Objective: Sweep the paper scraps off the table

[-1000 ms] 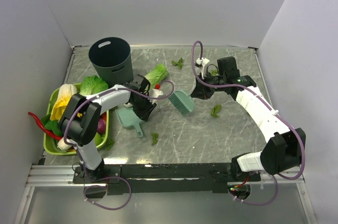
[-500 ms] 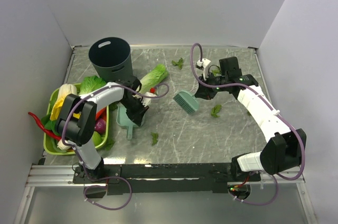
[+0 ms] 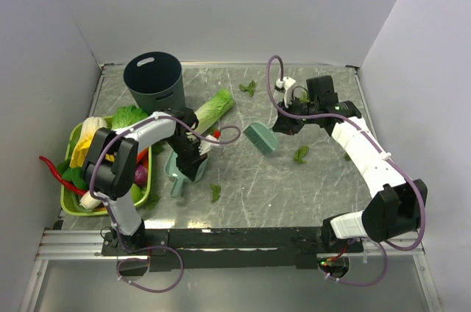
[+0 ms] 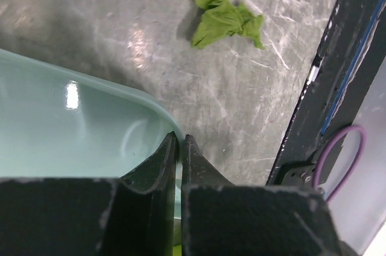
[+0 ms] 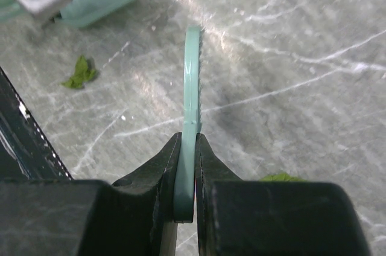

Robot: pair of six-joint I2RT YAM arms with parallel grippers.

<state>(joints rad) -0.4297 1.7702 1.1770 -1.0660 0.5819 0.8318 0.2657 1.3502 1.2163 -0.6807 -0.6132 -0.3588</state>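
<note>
Crumpled leaf-green paper scraps (image 4: 226, 19) on veined grey table (image 3: 294, 187); left tool (image 4: 180, 142) tight on dustpan (image 4: 60, 129), right tool (image 5: 188, 140) tight on brush (image 5: 192, 75).

The left arm (image 3: 140, 135) bends at the elbow and reaches inward. The left gripper (image 4: 179, 142) points down, its fingers nearly together, apparently pinching the dustpan (image 4: 72, 129) by its rim. The right arm (image 3: 364, 154) stretches forward and angles left, with the right gripper (image 5: 187, 144) clamped on the brush (image 5: 192, 69).
</note>
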